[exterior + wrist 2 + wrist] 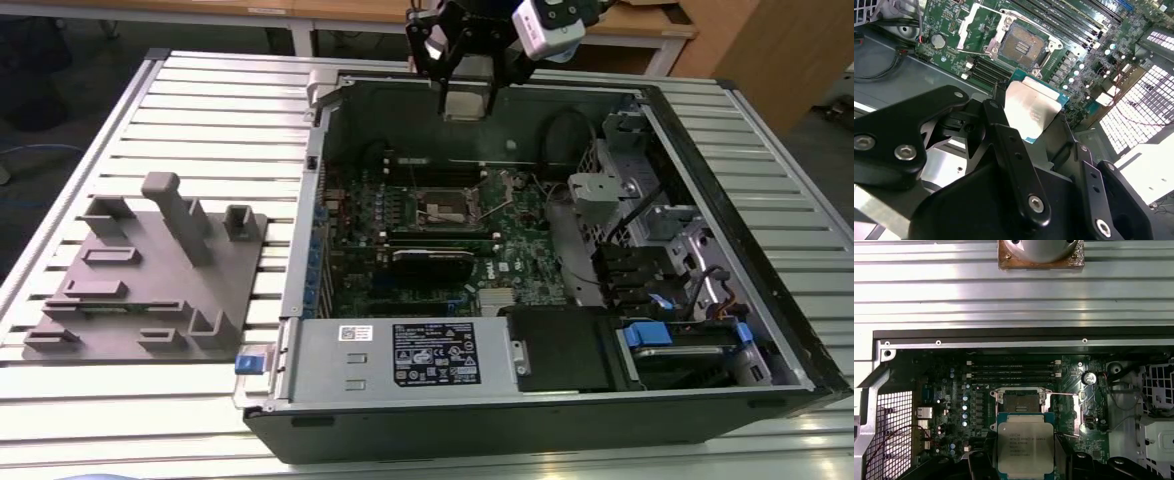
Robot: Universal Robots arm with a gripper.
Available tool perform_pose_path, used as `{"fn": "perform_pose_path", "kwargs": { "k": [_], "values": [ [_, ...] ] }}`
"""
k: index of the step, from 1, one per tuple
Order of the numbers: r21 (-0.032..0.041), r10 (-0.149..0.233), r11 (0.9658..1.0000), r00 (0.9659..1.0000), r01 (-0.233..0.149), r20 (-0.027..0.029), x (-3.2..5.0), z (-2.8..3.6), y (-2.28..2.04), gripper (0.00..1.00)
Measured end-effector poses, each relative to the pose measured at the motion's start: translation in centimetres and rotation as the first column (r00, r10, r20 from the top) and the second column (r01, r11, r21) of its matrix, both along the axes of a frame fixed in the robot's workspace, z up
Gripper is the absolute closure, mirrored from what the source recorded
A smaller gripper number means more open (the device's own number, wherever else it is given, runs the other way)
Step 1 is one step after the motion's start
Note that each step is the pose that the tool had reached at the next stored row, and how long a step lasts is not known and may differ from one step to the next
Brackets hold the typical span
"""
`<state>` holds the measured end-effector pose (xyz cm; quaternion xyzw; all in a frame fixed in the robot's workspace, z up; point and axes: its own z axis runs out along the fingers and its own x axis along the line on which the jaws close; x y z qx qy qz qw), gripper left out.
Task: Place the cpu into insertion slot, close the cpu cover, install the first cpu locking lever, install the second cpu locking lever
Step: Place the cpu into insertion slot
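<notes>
In the exterior view, the claw (465, 80) hangs over the far edge of the open computer case (400, 440), which lies on the slatted table (747, 120). It pinches the cpu (463, 105) between its two fingers. The chip is in the air, well apart from the insertion slot (447, 207), which sits in the middle of the motherboard (521, 250).

In the second wrist view, the black fingers (1004, 135) press on two opposite edges of the cpu (1031, 112), and its silver face is tilted toward the camera. The insertion slot (1021, 45) is open and its golden contact field is bare. The cpu cover (968, 30) seems folded back beside it.

In the first wrist view, the cpu (1025, 447) is seen just before the insertion slot (1021, 402), and their sides look almost parallel.

I judge that the placing is not yet done. To do it well, the chip must come flat and square over the frame, with its corner mark matching the socket. It must go down straight and slowly, without sliding, because the contacts are fragile. The folded cover and the thin levers beside the socket are easy to hit with the fingers.
</notes>
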<state>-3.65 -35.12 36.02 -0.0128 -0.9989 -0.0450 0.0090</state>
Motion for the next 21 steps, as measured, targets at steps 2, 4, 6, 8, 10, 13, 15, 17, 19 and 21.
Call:
{"fn": "perform_pose_path", "kwargs": {
  "k": [2, 4, 6, 8, 10, 13, 15, 17, 19, 21],
  "values": [
    [-0.0002, 0.000, 1.0000, 1.0000, 0.000, -0.0001, 0.00, -0.11, -0.01, 0.46],
    [-0.0003, 0.000, 1.0000, 1.0000, 0.000, -0.0001, 0.00, -0.25, 0.00, 0.46],
    [-0.0003, 0.000, 1.0000, 1.0000, 0.000, -0.0002, 0.00, -0.35, 0.00, 0.46],
    [-0.0004, 0.000, 1.0000, 1.0000, 0.000, -0.0002, 0.00, -0.41, 0.00, 0.46],
    [-0.0004, 0.000, 1.0000, 1.0000, 0.000, -0.0002, 0.00, -0.46, 0.00, 0.46],
    [-0.0006, 0.000, 1.0000, 1.0000, 0.000, -0.0003, 0.00, -0.49, -0.01, 0.46],
    [-0.0003, 0.000, 1.0000, 1.0000, 0.000, -0.0002, 0.00, -0.51, 0.00, 0.46],
    [-0.0004, 0.000, 1.0000, 1.0000, 0.000, -0.0001, 0.00, -0.51, 0.00, 0.46],
    [-0.0004, 0.000, 1.0000, 1.0000, 0.000, -0.0002, 0.00, -0.52, -0.01, 0.46],
    [-0.0002, 0.000, 1.0000, 1.0000, 0.000, -0.0001, 0.00, -0.57, 0.00, 0.46]
  ]
}}
